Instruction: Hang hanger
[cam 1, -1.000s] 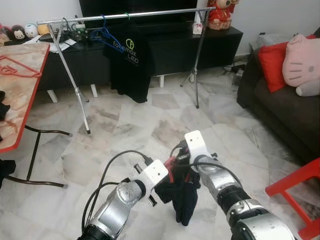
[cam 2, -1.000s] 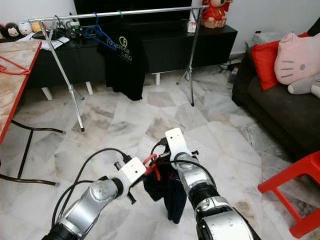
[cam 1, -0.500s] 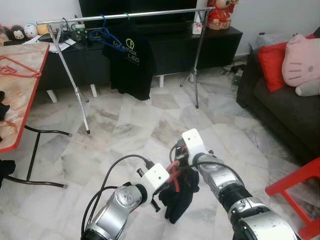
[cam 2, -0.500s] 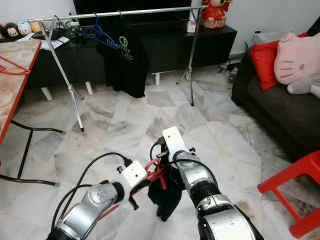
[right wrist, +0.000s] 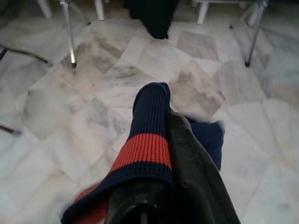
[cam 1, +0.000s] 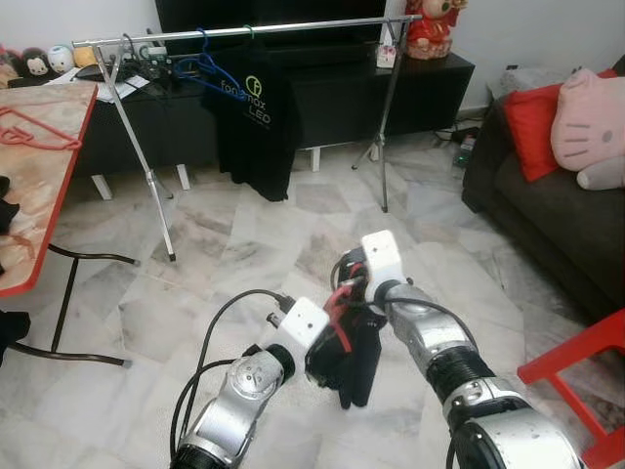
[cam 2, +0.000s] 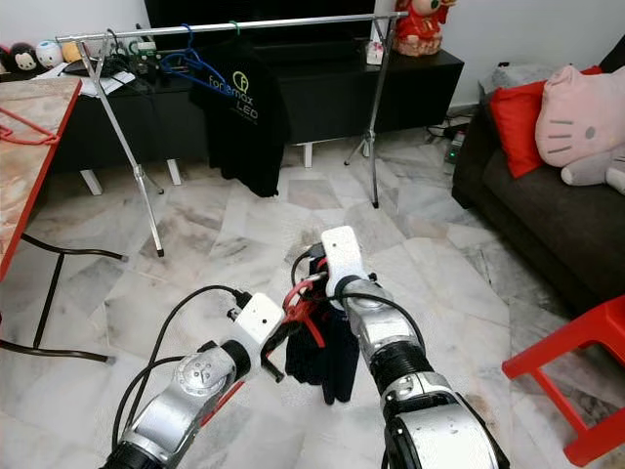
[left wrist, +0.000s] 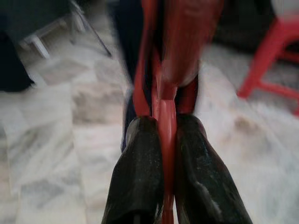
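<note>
Left tool (left wrist: pixel 164 154) clamps the red plastic hanger (left wrist: pixel 166 93), right tool (right wrist: pixel 159 196) pinches the navy red-banded garment (right wrist: pixel 148 140) (keep both level approaching the silver metal clothes rail (cam 1: pixel 244 30)).

My left wrist cam's a blur past the fingers (left wrist: pixel 140 177), so the hanger (left wrist: pixel 167 116) smears into red. The garment (right wrist: pixel 149 121) covers one finger of my right pincer (right wrist: pixel 159 186). The tabletop (cam 1: pixel 39 195) is cropped at the edge.
</note>
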`<state>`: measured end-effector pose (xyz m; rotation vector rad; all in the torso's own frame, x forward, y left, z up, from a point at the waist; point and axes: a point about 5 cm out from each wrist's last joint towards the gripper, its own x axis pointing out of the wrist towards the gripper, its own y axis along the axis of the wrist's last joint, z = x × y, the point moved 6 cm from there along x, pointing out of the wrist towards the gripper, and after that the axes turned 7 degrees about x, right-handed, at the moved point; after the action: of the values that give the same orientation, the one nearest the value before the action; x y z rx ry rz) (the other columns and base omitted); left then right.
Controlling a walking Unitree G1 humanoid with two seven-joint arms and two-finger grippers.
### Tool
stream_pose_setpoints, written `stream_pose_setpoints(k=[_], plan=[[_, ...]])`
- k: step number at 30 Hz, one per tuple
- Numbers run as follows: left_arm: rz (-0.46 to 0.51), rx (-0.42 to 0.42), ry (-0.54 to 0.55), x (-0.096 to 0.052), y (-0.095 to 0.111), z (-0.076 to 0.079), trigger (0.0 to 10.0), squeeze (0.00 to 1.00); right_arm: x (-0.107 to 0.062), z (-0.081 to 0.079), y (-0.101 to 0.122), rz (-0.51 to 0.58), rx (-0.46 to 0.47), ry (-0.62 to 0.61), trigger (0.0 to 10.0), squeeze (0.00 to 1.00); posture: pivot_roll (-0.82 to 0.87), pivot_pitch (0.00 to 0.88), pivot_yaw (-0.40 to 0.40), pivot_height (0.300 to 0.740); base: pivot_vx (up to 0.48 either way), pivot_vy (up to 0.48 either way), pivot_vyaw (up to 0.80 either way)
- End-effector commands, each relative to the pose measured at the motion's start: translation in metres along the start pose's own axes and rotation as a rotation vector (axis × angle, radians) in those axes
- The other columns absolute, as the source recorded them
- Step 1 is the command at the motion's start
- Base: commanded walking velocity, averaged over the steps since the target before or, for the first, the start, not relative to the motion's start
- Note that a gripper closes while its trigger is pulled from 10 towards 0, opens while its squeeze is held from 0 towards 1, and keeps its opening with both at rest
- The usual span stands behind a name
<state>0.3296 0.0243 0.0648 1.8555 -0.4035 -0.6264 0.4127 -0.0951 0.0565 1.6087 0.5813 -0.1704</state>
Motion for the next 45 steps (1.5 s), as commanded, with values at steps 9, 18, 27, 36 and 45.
stream_pose_setpoints(k=[9,18,27,36,45], plan=[[0.066,-0.049,0.059,0.004,0.012,-0.016,10.0,0.0,-0.007,-0.024,-0.005,-0.025,-0.075,0.208,10.0,0.0,-0.01,0.0,-0.08,0.74,0.0,0.0,0.0],[0.05,-0.066,-0.053,0.004,0.005,0.007,10.0,0.0,-0.01,-0.009,0.012,0.007,-0.29,0.201,10.0,0.0,-0.01,0.0,-0.08,0.74,0.0,0.0,0.0],[-0.018,0.002,-0.1,0.0,-0.011,0.012,10.0,0.0,-0.012,0.042,0.038,0.017,-0.522,-0.014,10.0,0.0,-0.01,0.0,-0.077,0.74,0.0,0.0,0.0],[-0.11,0.097,-0.191,-0.009,-0.034,0.021,10.0,0.0,-0.016,0.065,0.04,-0.011,-0.622,-0.091,10.0,0.0,-0.01,0.0,-0.076,0.74,0.0,0.0,0.0],[-0.147,0.157,-0.264,-0.017,-0.041,0.022,10.0,0.0,-0.016,0.07,0.035,-0.031,-0.66,-0.114,10.0,0.0,-0.01,0.0,-0.075,0.74,0.0,0.0,0.0]])
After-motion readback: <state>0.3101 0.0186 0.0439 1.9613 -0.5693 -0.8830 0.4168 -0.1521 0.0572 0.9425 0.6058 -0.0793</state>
